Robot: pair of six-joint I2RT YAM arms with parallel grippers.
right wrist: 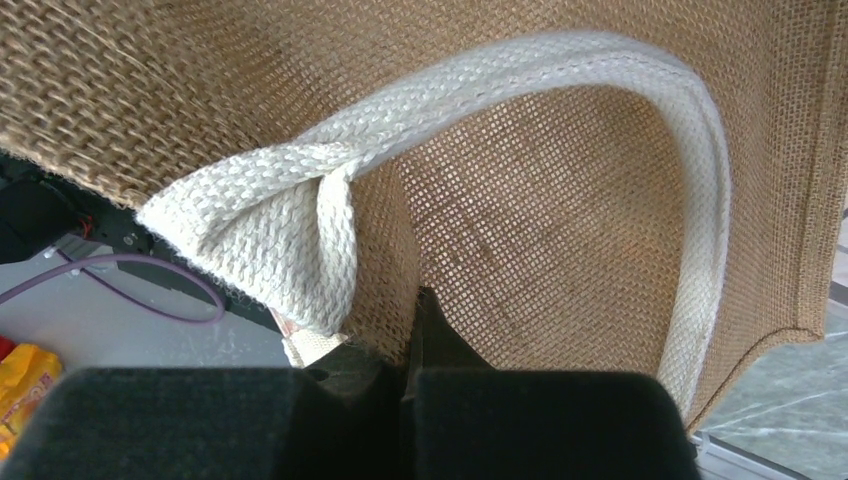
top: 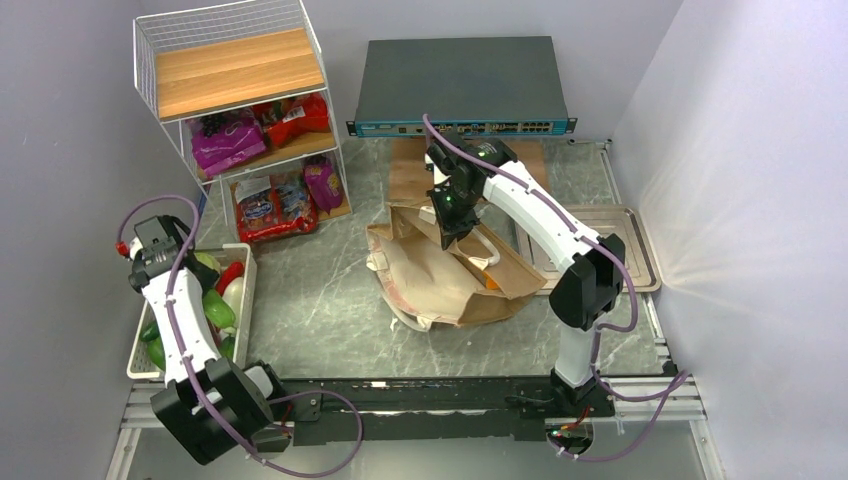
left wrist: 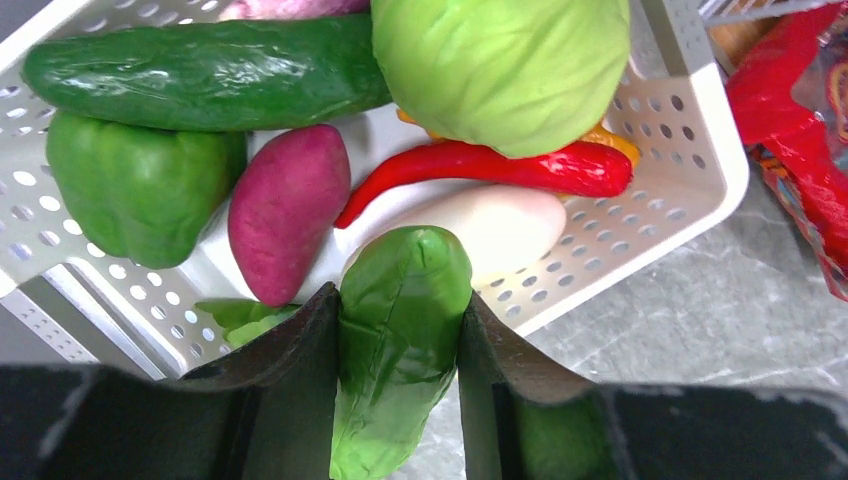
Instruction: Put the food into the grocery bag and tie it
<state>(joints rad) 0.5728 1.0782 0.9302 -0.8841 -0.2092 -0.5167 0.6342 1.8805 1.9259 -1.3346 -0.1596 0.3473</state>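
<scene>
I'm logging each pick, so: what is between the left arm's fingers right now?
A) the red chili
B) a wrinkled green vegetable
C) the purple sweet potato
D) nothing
B: in the left wrist view the left fingers press both sides of a wrinkled green vegetable, while the red chili and purple sweet potato lie in the white basket.

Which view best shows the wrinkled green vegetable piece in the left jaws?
Left wrist: the wrinkled green vegetable piece sits close up, clamped between the jaws. Top external shows it smaller; right wrist misses it.
</scene>
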